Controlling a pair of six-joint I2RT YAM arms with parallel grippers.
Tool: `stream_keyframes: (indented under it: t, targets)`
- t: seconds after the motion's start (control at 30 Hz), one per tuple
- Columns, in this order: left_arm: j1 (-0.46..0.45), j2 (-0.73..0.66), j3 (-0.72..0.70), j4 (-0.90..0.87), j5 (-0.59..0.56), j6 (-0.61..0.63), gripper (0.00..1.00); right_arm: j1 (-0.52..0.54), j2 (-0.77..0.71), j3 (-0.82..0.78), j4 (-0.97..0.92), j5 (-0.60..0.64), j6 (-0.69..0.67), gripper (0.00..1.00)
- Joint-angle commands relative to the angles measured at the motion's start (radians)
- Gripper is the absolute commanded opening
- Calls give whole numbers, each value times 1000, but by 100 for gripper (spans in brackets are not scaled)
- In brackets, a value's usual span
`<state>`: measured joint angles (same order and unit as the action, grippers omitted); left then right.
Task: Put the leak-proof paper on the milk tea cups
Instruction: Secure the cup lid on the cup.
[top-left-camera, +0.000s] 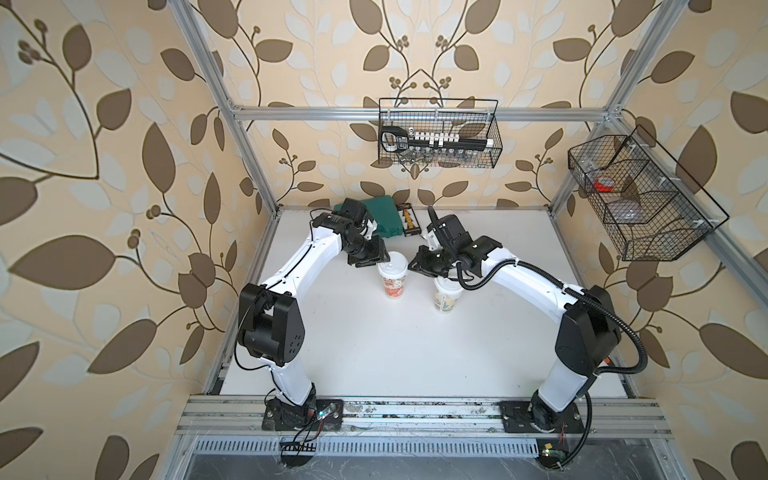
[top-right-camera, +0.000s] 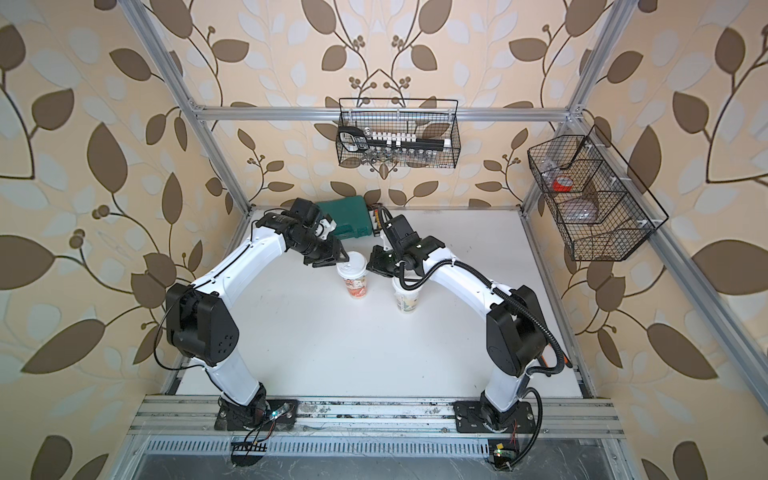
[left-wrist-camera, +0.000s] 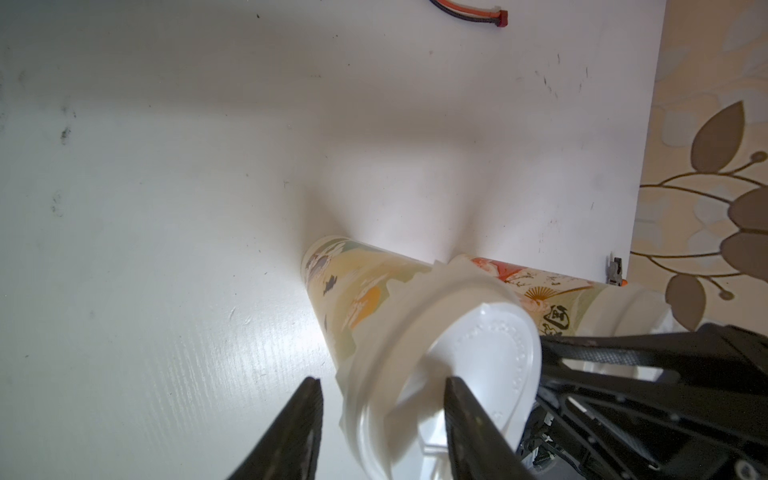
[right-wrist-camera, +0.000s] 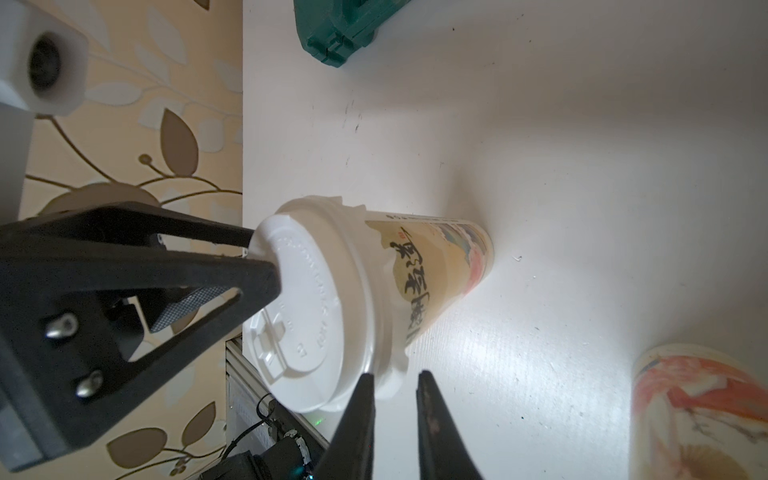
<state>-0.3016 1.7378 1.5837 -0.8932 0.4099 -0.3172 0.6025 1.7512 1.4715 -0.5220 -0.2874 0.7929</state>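
Note:
Two milk tea cups stand mid-table in both top views. Each carries a white lid: the red-orange cup (top-left-camera: 391, 286) (top-right-camera: 356, 286) and the green-beige cup (top-left-camera: 445, 301) (top-right-camera: 407, 303). My left gripper (top-left-camera: 381, 261) (left-wrist-camera: 382, 384) (right-wrist-camera: 262, 255) is open, with its tips at the rim of the red-orange cup's lid (left-wrist-camera: 486, 345) (right-wrist-camera: 307, 299). Crinkled leak-proof paper (left-wrist-camera: 419, 282) (right-wrist-camera: 390, 365) frills out under that lid. My right gripper (top-left-camera: 411, 266) (right-wrist-camera: 395, 376) stands narrowly open, its tips at the paper's edge. The green-beige cup (left-wrist-camera: 552, 299) (right-wrist-camera: 698, 407) sits below my right arm.
A green case (top-left-camera: 384, 216) and a small parts box (top-left-camera: 405, 220) lie against the back wall. Wire baskets hang on the back rail (top-left-camera: 440, 133) and the right rail (top-left-camera: 640, 195). A red-black cable (left-wrist-camera: 469, 8) lies on the table.

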Motion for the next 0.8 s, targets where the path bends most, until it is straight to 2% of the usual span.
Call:
stream_keyframes:
  t: [0.0, 0.27, 0.77]
  targets:
    - [-2, -17, -21, -56, -48, 0, 49, -3, -1, -14, -7, 0, 5, 20]
    - [-2, -14, -23, -55, -43, 2, 49, -3, -11, -14, 33, -12, 7, 20]
    - [-2, -12, -31, -44, -30, 2, 49, -5, 51, -16, -24, -22, -10, 20]
